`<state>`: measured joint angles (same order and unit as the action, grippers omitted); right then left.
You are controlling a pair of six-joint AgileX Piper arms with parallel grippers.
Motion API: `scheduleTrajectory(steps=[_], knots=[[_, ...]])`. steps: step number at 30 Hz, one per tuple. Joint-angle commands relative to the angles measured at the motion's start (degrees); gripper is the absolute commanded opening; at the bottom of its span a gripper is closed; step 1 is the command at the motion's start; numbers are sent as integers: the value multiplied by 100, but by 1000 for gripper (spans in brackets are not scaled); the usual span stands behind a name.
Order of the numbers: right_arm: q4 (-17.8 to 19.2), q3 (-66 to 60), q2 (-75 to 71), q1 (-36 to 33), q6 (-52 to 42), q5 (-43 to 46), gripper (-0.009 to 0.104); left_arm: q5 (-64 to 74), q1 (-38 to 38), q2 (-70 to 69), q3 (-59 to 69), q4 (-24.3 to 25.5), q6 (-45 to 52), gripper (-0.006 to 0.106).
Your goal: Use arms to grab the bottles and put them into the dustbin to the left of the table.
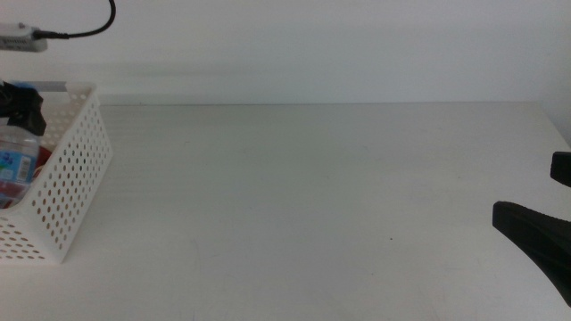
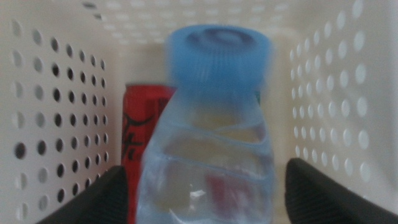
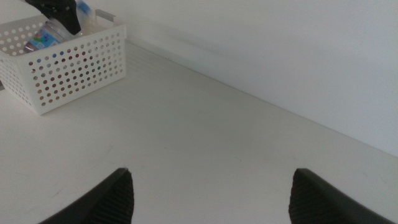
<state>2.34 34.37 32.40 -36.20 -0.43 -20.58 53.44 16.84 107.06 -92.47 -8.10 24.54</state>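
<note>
The white perforated dustbin (image 1: 76, 178) stands at the table's (image 1: 312, 196) left end. My left gripper (image 1: 22, 107) hangs over it, its jaws down inside the walls. In the left wrist view a clear, blue-capped bottle (image 2: 211, 124), blurred, sits between the open jaws with a small gap on each side of it. A red can (image 2: 140, 130) lies behind it in the dustbin (image 2: 56, 93). The bottle (image 1: 16, 156) also shows inside the dustbin in the middle view. My right gripper (image 1: 544, 241) waits open, holding nothing, at the table's right edge.
A black cable and a grey connector (image 1: 22, 40) hang above the dustbin at the top left. The wall runs along the table's far edge. From the right wrist view the dustbin (image 3: 74, 68) is far across bare tabletop.
</note>
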Motion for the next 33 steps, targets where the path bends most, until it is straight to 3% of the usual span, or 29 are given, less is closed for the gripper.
scheduleTrajectory(steps=[1, 4, 13, 24, 33], knots=[[80, 174, 29, -15, -33, 405, 65, -218, -7, -362, -223, -133, -17, 84], [80, 174, 29, -15, -33, 405, 65, -212, -7, -362, -223, -145, -23, 89], [80, 174, 29, -15, -33, 405, 65, -106, -7, -461, -223, -181, -514, 89], [80, 174, 29, -15, -33, 405, 65, 82, -33, -1478, -177, -728, -522, 89], [80, 174, 29, -15, -33, 405, 65, -1158, -376, -2972, 1274, -883, -460, 89]])
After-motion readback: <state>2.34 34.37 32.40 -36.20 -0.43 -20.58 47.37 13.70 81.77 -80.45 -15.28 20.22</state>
